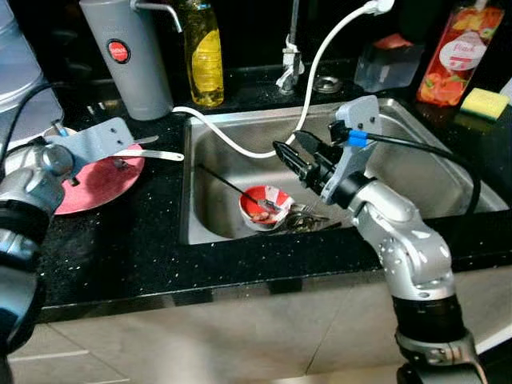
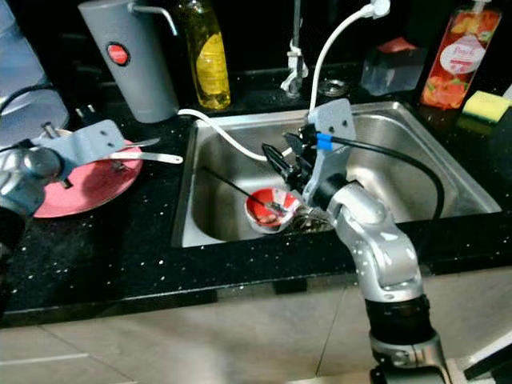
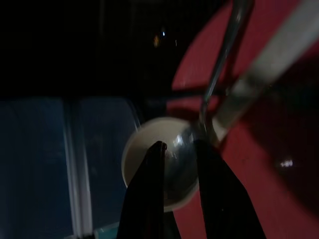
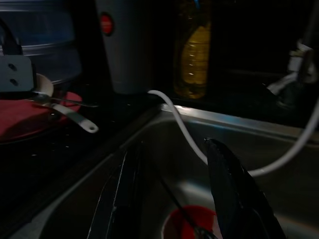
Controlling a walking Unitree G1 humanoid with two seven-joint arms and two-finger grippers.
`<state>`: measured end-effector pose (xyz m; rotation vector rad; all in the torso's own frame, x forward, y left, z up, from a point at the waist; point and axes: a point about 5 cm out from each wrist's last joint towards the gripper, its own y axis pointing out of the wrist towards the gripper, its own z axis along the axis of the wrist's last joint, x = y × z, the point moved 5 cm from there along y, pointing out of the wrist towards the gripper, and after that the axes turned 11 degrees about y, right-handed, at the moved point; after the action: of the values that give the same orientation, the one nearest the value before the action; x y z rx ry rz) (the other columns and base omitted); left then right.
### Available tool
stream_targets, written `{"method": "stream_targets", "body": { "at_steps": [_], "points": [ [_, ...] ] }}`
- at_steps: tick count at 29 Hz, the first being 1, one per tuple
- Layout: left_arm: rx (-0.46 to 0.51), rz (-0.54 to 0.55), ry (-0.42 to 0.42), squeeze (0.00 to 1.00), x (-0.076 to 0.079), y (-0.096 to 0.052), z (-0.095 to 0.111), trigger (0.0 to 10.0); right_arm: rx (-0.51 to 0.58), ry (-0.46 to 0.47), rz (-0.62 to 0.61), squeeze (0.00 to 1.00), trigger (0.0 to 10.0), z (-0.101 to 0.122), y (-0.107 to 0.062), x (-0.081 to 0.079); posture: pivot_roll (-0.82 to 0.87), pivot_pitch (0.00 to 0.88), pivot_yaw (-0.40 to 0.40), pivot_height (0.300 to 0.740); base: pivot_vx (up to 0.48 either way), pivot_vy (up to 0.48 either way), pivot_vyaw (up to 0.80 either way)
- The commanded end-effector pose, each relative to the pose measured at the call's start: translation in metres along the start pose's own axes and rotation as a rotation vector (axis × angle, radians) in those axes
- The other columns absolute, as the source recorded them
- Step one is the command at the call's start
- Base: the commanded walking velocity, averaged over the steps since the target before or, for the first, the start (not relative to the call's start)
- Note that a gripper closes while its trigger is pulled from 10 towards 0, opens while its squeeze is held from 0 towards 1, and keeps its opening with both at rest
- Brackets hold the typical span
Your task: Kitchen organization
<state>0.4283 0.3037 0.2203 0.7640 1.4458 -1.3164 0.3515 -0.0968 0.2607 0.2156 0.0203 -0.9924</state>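
Here, steel sink [image 1: 416, 148] as landmark. Red bowl [image 1: 266, 206] sits on sink floor, dark utensil in it slanting up and away. Right gripper [image 1: 290, 157] hangs well above bowl, jaws spread, nearer arm. Left gripper [image 3: 178, 164], over pink plate [image 1: 96, 182] on bench left of sink, has open fingers at spoon [image 3: 183, 149].

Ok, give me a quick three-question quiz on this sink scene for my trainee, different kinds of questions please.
1. True or false: the red bowl sits on the counter beside the pink plate.
2. Which gripper hangs over the sink with its fingers apart? A) left B) right
3. Fill in: the left gripper has its fingers at a ____ lying on the pink plate.

Key:
1. False; the bowl is in the sink.
2. B; the right gripper is above the bowl, holding nothing.
3. Spoon.
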Motion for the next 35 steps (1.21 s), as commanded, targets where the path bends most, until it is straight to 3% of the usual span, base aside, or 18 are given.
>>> {"method": "stream_targets", "body": {
  "at_steps": [1,11,18,35],
  "points": [
    [0.004,-0.02,0.014,0.0,0.003,0.002,0.004,10.0,0.009,-0.008,-0.015,0.0,10.0,0.001,-0.002,0.002,0.02,0.0,0.111,0.74,0.0,0.0,0.0],
    [-0.039,-0.089,0.08,0.0,0.019,0.005,-0.013,10.0,0.013,-0.01,-0.04,0.0,10.0,0.001,-0.006,0.007,0.02,0.0,0.117,0.74,0.0,0.0,0.0],
    [-0.078,-0.085,0.079,0.0,0.019,0.004,-0.026,10.0,0.011,-0.007,-0.041,0.0,10.0,0.001,-0.007,0.007,0.02,0.0,0.109,0.74,0.0,0.0,0.0],
    [-0.068,-0.051,0.135,0.0,0.016,0.01,-0.014,10.0,0.009,-0.005,-0.045,0.0,10.0,0.001,-0.007,0.006,0.01,0.012,0.108,0.74,0.0,0.0,0.0]
  ]
}}
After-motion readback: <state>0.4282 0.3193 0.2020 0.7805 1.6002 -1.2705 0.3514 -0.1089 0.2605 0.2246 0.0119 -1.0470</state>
